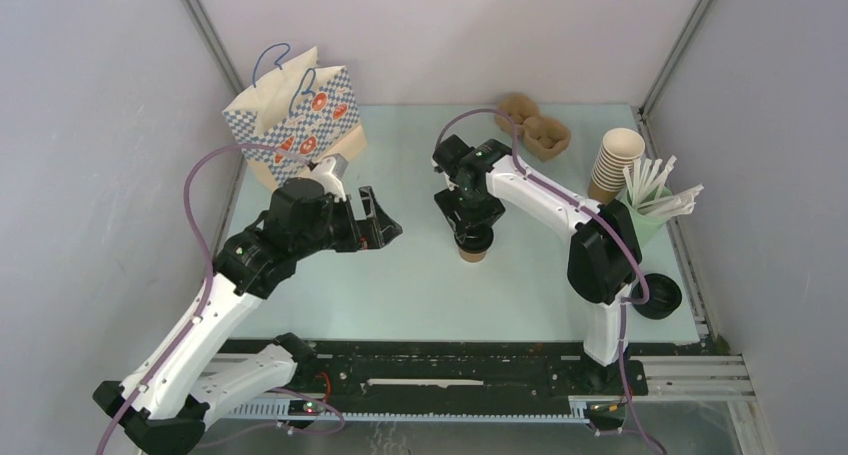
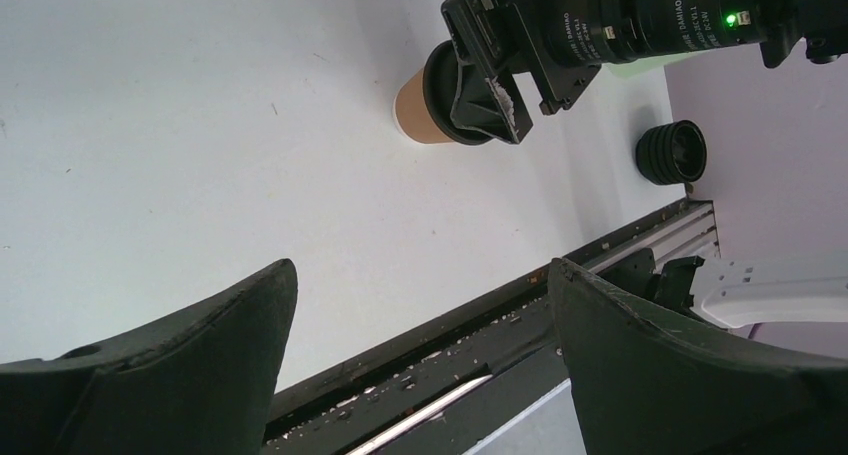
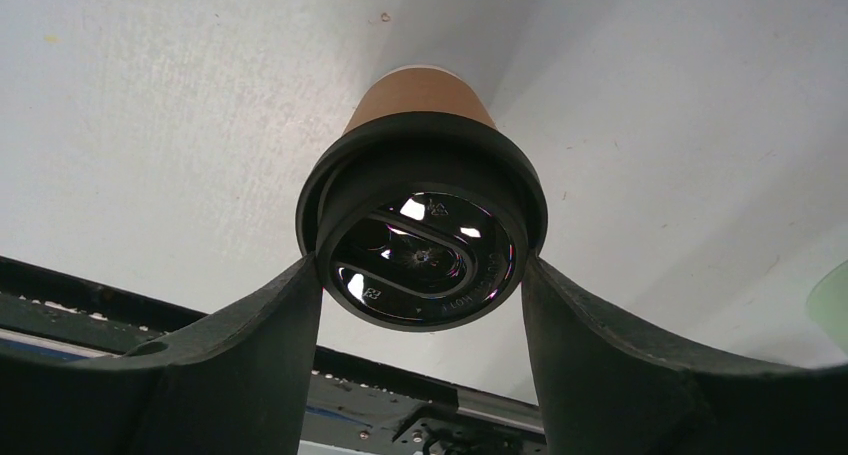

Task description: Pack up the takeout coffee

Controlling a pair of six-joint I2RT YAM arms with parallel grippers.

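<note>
Embossed lettering on the round black plastic lid (image 3: pixel 420 260) of the small brown kraft-paper cup (image 3: pixel 420 100) is too small to read in the right wrist view. From above, the right gripper (image 1: pixel 471 237) hides only part of that lid; its front edge and the cup below it show at 6 o'clock. The right arm (image 1: pixel 600 255) covers the 9 o'clock side of the stack of loose black lids (image 1: pixel 665 295).

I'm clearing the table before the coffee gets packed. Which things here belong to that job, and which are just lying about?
Belong to the job:
- lidded coffee cup
- paper bag, likely what it goes into
- cup carrier, probably

Just lying about:
- stack of lidless cups
- straws in a green holder
- loose black lids
</note>
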